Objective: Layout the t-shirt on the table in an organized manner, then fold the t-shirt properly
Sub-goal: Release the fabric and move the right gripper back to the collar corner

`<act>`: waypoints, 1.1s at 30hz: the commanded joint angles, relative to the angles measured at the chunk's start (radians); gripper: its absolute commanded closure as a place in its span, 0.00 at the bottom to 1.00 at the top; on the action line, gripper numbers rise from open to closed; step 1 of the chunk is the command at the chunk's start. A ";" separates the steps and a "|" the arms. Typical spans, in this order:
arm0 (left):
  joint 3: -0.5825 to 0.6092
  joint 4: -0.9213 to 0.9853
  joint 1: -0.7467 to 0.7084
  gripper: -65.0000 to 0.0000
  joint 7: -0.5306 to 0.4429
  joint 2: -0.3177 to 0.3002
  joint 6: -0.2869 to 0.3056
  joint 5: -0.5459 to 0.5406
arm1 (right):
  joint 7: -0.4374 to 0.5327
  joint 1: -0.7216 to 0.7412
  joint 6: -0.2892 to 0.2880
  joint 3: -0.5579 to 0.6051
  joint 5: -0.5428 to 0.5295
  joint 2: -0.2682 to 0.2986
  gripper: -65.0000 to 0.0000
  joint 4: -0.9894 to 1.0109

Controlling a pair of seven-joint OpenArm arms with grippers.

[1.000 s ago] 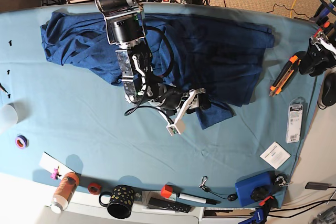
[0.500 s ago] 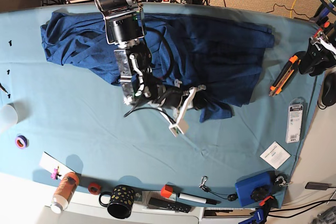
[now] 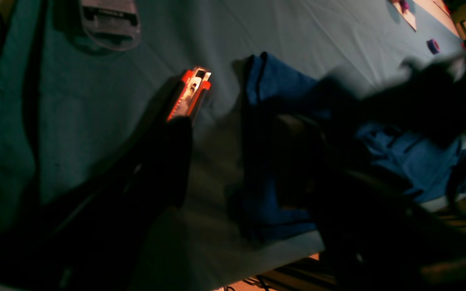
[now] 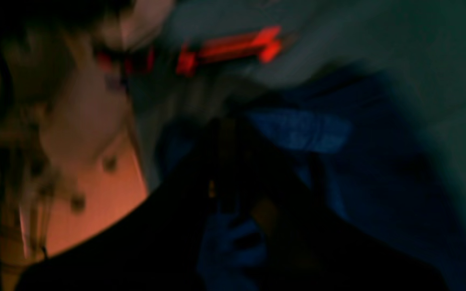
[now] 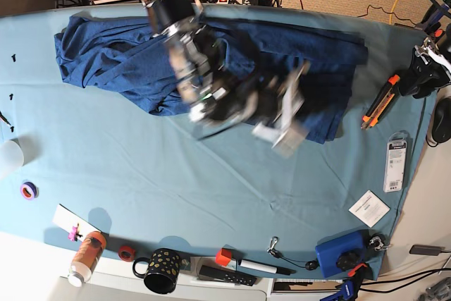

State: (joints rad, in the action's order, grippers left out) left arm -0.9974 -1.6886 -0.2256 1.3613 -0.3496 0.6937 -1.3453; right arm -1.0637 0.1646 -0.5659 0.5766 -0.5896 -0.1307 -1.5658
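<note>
The t-shirt (image 5: 127, 61), a large dark navy-blue heathered garment, was seen spread unevenly across the far half of the table (image 5: 141, 195), bunched and creased rather than flat. Its broad body was stretched along the far edge, one rounded end lying toward the base view's left and a squarer end toward its right. A lower portion near the middle was partly hidden by a blurred arm. The table was covered by a smooth light teal-blue cloth, and a white rim was visible at its near edge.
</note>
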 commanded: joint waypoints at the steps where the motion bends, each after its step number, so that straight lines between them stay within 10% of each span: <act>1: -0.006 -0.015 0.004 0.53 -0.018 -0.021 0.004 -0.032 | 0.042 0.016 -0.005 0.034 -0.002 -0.011 1.00 -0.018; 9: -0.006 -0.015 0.004 0.53 -0.018 -0.021 0.004 -0.032 | 0.048 0.013 -0.003 0.238 0.153 -0.011 1.00 -0.018; 13: -0.006 -0.015 0.004 0.53 -0.018 -0.021 0.004 -0.032 | 0.109 0.013 0.059 0.242 0.240 -0.012 0.56 -0.018; 15: -0.006 -0.015 0.004 0.53 -0.018 -0.021 0.004 -0.032 | 0.160 0.016 0.108 0.220 0.302 -0.011 0.55 -0.018; 33: 0.071 -0.012 -0.109 0.45 0.035 -0.021 0.004 -0.138 | 0.089 -0.037 0.174 -0.444 0.256 -0.008 0.55 -0.464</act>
State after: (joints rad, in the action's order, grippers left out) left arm -0.9215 -1.6867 -0.3420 1.4113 -0.3519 0.6937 -1.4502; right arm -1.0000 0.1047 -0.3862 0.1284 -0.3145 -0.1333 -2.0079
